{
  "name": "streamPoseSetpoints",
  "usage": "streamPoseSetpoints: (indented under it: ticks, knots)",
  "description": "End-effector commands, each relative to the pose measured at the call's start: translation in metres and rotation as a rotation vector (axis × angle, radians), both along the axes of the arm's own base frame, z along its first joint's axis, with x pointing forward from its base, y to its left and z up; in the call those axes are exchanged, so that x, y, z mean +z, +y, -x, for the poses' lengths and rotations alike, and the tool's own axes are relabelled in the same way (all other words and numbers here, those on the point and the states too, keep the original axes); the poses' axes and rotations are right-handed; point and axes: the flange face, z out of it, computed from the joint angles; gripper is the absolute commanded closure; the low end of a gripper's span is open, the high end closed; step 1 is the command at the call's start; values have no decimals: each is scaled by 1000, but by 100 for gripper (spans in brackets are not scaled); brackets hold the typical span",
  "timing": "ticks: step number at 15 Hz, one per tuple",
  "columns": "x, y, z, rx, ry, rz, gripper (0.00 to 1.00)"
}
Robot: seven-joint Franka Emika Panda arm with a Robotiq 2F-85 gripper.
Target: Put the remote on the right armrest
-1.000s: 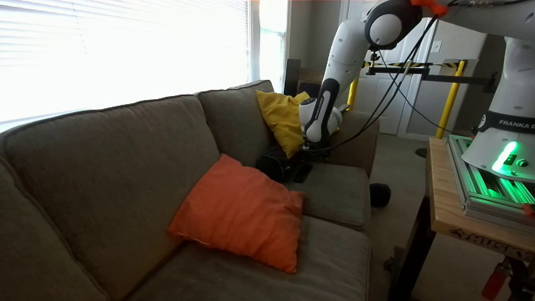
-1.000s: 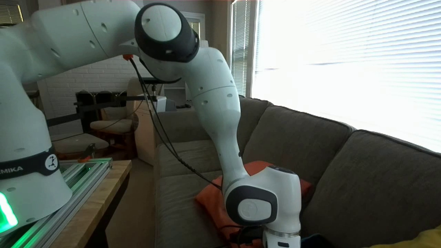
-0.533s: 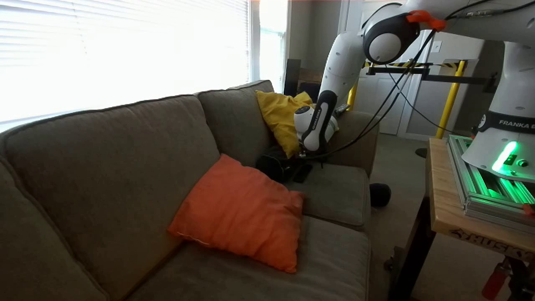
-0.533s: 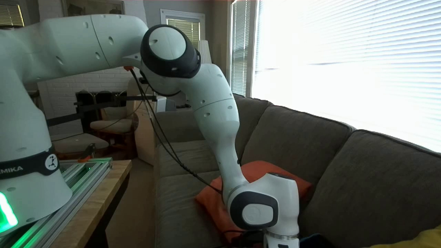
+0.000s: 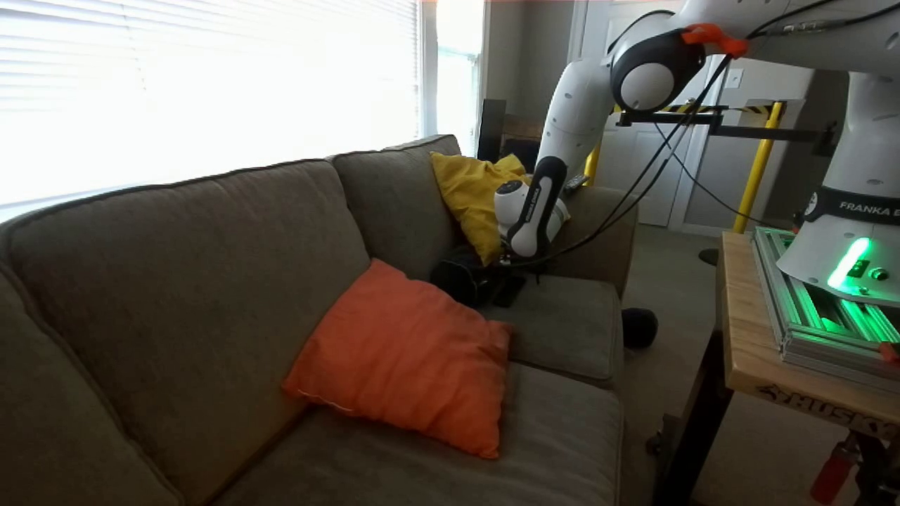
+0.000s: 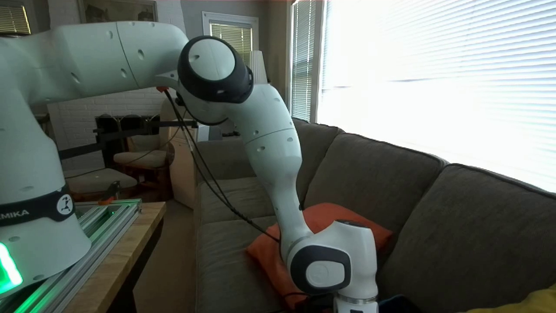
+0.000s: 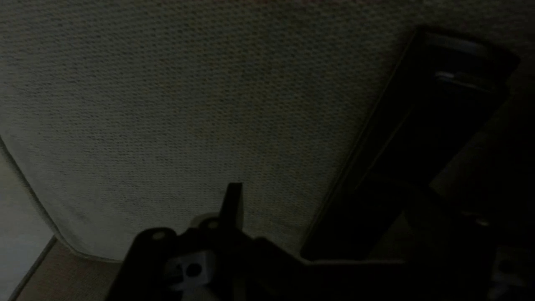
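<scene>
Remote [image 7: 411,142] lies on the seat [image 5: 562,323], just beside a dark bundle [image 5: 457,277] and near the yellow cushion [image 5: 474,200]. In the wrist view it runs at a slant, its near end between the fingers [image 7: 232,207] of the claw [image 7: 346,188]. We record the jaws as spread wide and holding nothing — one finger is so deep in shadow that we cannot tell whether it touches the casing. Destination, the right armrest [image 5: 605,256], stands at the end of the seat, with a slim grey article [image 5: 576,181] apparently on top (too small for us to identify).

Handling assessment: we judge the remote light and stiff, probably plastic, slick enough to slide in a loose grip yet hardly fragile under moderate pressure. We recommend taking it across its narrow width, near mid-length; a hold at the near end invites it to droop or swivel. The claw would do well to turn square to the long edges first. Because the seat looks padded, pressing down may sink the remote into the fabric, so we advise a low, gentle approach before any squeeze. On the rounded armrest, a level release seems necessary — a tilted one could let it slide off.
</scene>
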Motion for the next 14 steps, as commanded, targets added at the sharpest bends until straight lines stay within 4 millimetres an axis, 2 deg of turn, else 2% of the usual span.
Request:
streamPoseSetpoints:
  ticks: [1, 6, 7, 14]
  knots:
    - [-21, 3, -11, -4, -55, 35, 0]
    - [-40, 8, -19, -1, -63, 42, 0]
    - [-26, 9, -15, -1, -66, 46, 0]
    - [-27, 14, -19, 11, -52, 93, 0]
